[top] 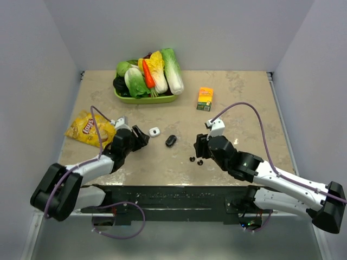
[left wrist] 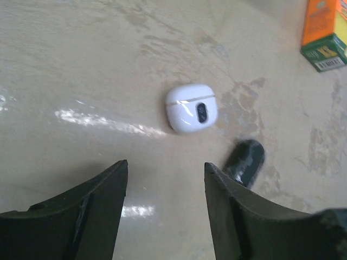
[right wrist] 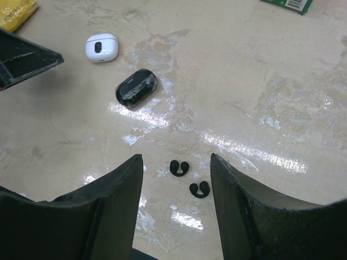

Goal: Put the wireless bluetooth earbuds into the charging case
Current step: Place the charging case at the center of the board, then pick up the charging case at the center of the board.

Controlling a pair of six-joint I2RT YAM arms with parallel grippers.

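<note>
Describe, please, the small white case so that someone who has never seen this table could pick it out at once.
From the green tray of vegetables at the far edge of the table, come toward the arms. Just ahead of the left pincer lies the white case, rounded, with a dark oval on it; the neighbouring case is black.

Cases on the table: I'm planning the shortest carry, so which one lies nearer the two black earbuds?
The black case; the white case lies beyond it, farther from the earbuds.
</note>
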